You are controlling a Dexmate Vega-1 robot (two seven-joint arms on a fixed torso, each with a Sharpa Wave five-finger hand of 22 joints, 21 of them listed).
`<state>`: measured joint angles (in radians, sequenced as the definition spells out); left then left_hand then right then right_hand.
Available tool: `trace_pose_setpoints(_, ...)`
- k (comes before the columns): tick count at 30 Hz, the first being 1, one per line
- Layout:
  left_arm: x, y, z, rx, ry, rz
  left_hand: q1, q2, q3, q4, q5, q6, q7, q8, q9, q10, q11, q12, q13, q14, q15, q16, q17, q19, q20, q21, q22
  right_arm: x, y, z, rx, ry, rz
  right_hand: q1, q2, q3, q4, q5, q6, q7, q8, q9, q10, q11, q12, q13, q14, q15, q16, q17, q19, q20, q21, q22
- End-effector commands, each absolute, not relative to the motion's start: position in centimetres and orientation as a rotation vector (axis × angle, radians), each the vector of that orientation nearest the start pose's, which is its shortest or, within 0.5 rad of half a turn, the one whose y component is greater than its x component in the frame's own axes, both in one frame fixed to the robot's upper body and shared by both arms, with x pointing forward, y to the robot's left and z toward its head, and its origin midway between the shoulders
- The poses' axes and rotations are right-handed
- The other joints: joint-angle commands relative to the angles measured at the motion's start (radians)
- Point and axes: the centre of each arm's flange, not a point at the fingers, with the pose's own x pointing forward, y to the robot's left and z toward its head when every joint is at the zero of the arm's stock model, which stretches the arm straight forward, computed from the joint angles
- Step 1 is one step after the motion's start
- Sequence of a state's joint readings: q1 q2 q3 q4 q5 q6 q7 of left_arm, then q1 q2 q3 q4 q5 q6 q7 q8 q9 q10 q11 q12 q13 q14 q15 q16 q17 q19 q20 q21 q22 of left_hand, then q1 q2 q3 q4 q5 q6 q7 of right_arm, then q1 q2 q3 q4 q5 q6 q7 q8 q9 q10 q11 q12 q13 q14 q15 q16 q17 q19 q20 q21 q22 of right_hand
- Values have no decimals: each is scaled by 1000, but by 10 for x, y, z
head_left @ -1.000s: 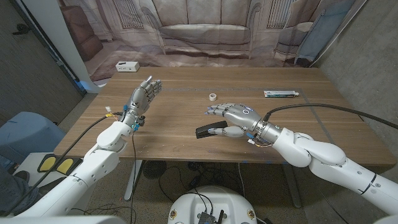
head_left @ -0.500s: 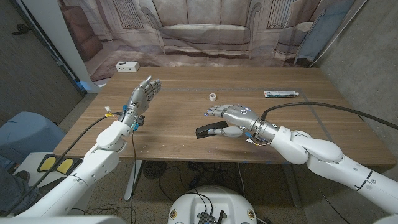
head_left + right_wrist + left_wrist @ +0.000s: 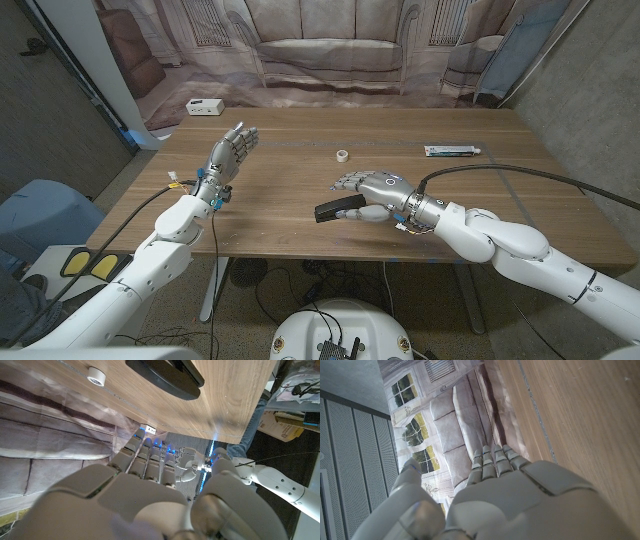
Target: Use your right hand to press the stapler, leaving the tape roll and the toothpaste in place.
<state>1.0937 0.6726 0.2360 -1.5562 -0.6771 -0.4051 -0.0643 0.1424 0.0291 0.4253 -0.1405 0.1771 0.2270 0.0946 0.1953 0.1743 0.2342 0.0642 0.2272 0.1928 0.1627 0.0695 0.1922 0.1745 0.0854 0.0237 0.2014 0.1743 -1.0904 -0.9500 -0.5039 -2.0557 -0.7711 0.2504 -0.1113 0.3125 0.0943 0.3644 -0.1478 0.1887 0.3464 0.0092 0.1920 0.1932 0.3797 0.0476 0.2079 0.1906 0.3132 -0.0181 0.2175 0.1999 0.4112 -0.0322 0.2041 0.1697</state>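
A black stapler (image 3: 331,210) lies on the wooden table (image 3: 290,190) near its front edge, and appears again in the right wrist view (image 3: 165,375). My right hand (image 3: 372,190) is just to its right. The fingers (image 3: 345,181) are spread past the stapler's far side and the thumb lies along its rear end. Nothing is gripped. A small white tape roll (image 3: 343,155) sits farther back, also seen as a tape roll (image 3: 96,375) from the wrist. The toothpaste (image 3: 452,151) lies at the back right. My left hand (image 3: 229,155) is raised at the left, fingers apart and empty.
A white box (image 3: 205,106) stands at the table's back left corner. A printed sofa backdrop hangs behind the table. The left wrist view shows my left hand (image 3: 520,505) above bare wood (image 3: 580,420). My left arm (image 3: 270,480) shows in the right wrist view.
My right hand has settled slightly lower and nearer the front edge beside the stapler. The left hand, stapler, tape roll and toothpaste have not moved.
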Motion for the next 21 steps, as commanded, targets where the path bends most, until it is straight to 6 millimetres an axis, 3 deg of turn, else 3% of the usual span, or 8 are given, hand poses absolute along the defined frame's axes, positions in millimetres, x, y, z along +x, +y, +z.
trace_pose_setpoints(1, 575, 331, -37, 25, -720, -242, 13, 1, 8, 0, -2, 7, 2, -3, 6, 11, 0, 1, 5, 10, 2, 0, 4, 5, 0, 2, 5, 472, -149, -68, -1608, -1084, 379, 3, 18, 12, 1, -1, -4, 9, -1, 1, -1, 7, -1, 3, 20, -2, 5, 5, 16, 1, 5, 2)
trace_pose_setpoints(21, 571, 335, -34, 31, -726, -235, 17, 3, 10, -1, -2, 7, 1, -4, 6, 13, 1, -1, 5, 11, 1, -1, 4, 4, 0, 1, 5, 484, -148, -75, -1665, -1035, 391, 3, 10, 12, -1, -6, 3, 8, 3, 0, 4, 7, -2, 3, -4, 4, -7, 6, 4, -3, -4, 2)
